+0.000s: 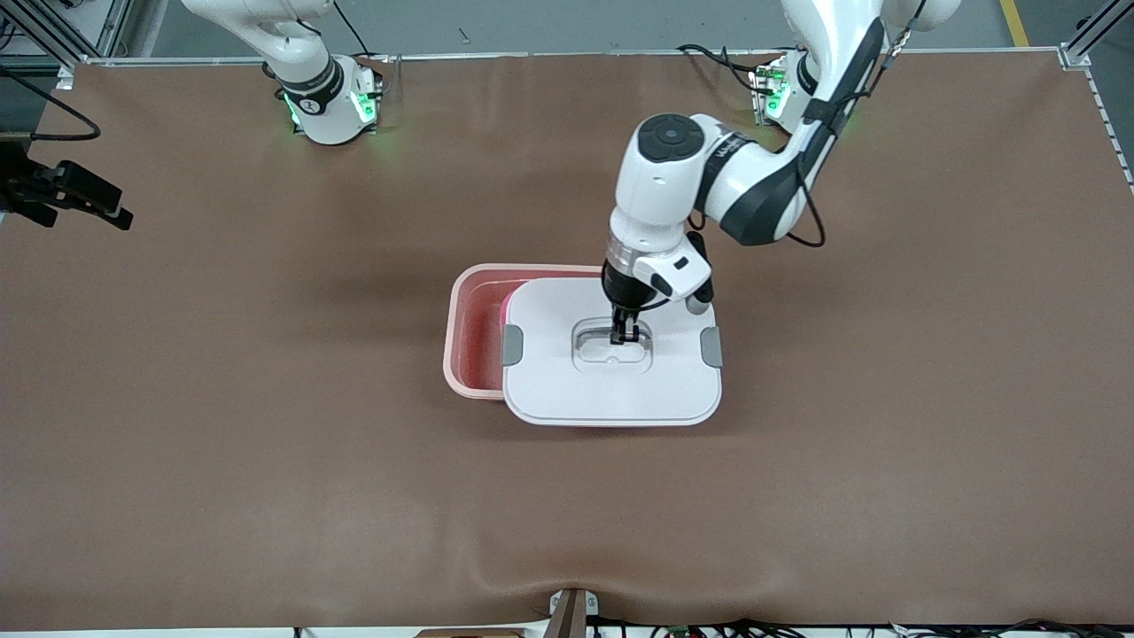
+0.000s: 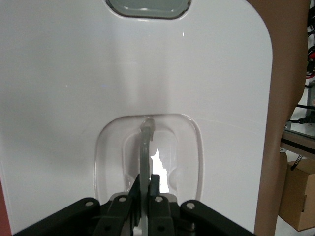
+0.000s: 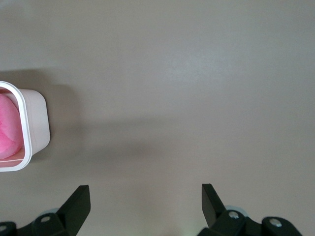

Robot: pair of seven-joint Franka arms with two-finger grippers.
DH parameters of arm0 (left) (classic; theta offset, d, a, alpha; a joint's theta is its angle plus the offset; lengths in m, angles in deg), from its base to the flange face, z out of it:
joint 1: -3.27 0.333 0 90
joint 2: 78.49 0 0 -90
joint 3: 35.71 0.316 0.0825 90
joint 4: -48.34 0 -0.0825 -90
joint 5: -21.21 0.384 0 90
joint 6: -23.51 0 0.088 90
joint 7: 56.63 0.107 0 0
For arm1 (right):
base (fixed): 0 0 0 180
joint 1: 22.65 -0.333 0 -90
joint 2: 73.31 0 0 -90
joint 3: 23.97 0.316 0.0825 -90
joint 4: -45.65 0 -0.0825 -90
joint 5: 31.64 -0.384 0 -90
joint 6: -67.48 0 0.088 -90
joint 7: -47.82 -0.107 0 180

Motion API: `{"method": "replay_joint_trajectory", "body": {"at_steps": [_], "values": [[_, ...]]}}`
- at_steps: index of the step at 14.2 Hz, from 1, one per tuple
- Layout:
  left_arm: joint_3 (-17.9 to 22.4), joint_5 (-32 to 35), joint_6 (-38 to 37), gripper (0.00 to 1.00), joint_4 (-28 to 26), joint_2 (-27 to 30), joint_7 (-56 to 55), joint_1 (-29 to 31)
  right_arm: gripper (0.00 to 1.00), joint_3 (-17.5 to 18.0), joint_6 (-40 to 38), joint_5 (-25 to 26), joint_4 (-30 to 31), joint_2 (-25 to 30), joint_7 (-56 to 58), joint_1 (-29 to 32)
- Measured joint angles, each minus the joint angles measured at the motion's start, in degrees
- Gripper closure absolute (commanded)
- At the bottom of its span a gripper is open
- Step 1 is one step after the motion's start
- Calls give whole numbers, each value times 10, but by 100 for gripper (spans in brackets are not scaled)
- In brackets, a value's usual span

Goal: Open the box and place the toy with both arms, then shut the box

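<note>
The pink translucent box (image 1: pixel 469 328) sits near the middle of the brown desk (image 1: pixel 266 443). Its flat white lid (image 1: pixel 611 390) is above the box but shifted toward the left arm's end of the desk, so a strip of the box's interior at the right arm's end is uncovered. A grey clip (image 1: pixel 512 345) shows on the lid's edge over the box, and a second grey clip (image 1: pixel 711 346) on the edge toward the left arm's end.

The left hand (image 1: pixel 625 335) is down in the lid's recessed centre, its fingers (image 2: pixel 154 183) pinched narrow on the clear handle (image 2: pixel 145 147), which stands upright between them in the left wrist view.

The toy (image 3: pixel 9 129), a bright pink plush, lies inside the box; the right wrist view shows part of it within the box's rim, and in the front view it is a pink patch at the lid's edge.

The right hand (image 3: pixel 143 204) waits over bare desk away from the box, its fingers spread wide and holding nothing.
</note>
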Motion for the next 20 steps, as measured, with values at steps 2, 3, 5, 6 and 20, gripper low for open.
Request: {"method": "replay_joint_trajectory", "body": {"at_steps": [2, 3, 5, 6, 20], "values": [[0, 1, -14, 100, 33, -19, -10, -11, 0, 1, 0, 0, 2, 0, 0, 0], [0, 1, -18, 100, 44, -24, -13, -13, 0, 1, 1, 1, 2, 0, 0, 2], [-1, 1, -21, 100, 54, -27, -16, -15, 0, -1, 4, 3, 2, -1, 10, 21], [-1, 1, -22, 100, 55, -27, -17, -18, 0, -1, 6, 3, 2, -1, 22, 35], [-5, -5, -23, 100, 103, -75, -26, -61, 0, -1, 27, 3, 28, -2, 84, 73]]}}
